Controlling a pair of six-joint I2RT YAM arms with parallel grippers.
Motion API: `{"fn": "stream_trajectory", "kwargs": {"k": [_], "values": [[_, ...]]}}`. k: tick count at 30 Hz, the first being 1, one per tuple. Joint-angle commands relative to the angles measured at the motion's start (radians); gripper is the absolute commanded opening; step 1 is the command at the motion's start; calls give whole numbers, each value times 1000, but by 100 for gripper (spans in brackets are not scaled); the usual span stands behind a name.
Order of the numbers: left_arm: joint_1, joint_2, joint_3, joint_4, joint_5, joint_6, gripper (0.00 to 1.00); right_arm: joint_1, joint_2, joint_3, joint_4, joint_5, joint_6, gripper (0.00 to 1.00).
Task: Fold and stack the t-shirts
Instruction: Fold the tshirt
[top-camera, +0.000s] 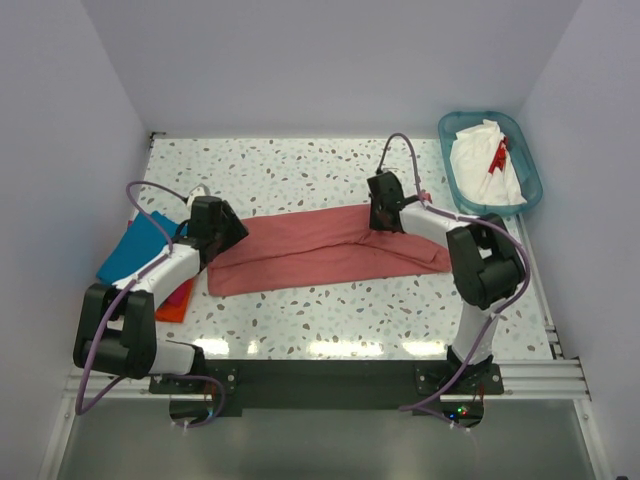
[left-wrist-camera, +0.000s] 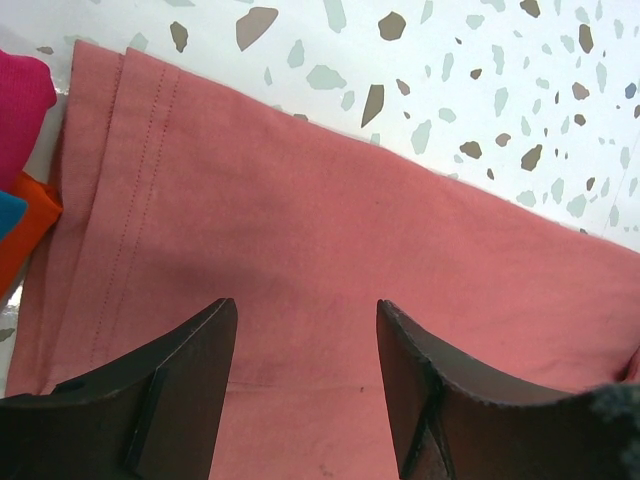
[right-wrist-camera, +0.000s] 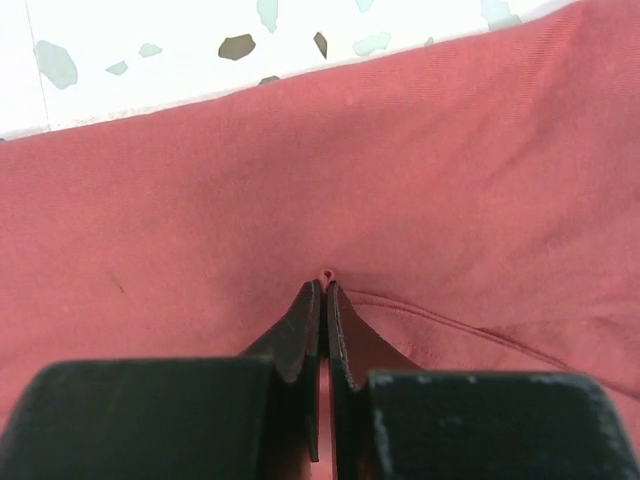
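T-shirt (right-wrist-camera: 200, 190) fold in right tool (right-wrist-camera: 324, 288)

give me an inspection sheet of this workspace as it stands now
surface: speckled white table
job's things: salmon-red shirt spread in a long band; teal shirt, pink shirt and orange shirt piled at left; white shirt in the teal basket
clutter: that basket, far right corner
tools: left tool open over the shirt's left end; right tool shut on a pinch of it
cables: purple cables looped along both arms
surroundings: plain walls
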Motion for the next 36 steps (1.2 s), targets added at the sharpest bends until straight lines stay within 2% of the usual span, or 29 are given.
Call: {"fn": "stream_trajectory", "kwargs": {"k": [1,12,20,22,24,27,31,36], "values": [[-7,3,23,50,3,1,63,8,-97,-13,-1,43,19,0],[-7,-12,7,48,0,2,62,80,-342,-220,33,34,108,0],[-7,-12,-2,50,6,7,62,199,-485,-441,121,89,202,0],[-7,-12,-3,53,8,8,63,236,-518,-481,155,116,217,4],[-7,-11,-5,56,14,8,63,247,-534,-515,188,119,209,21],[-7,-11,-8,59,22,13,63,247,-555,-486,134,150,174,31],[-7,-14,-8,54,28,21,63,232,-585,-417,21,295,136,41],[-7,-20,-5,57,42,22,63,97,-492,-289,-73,287,90,43]]}}
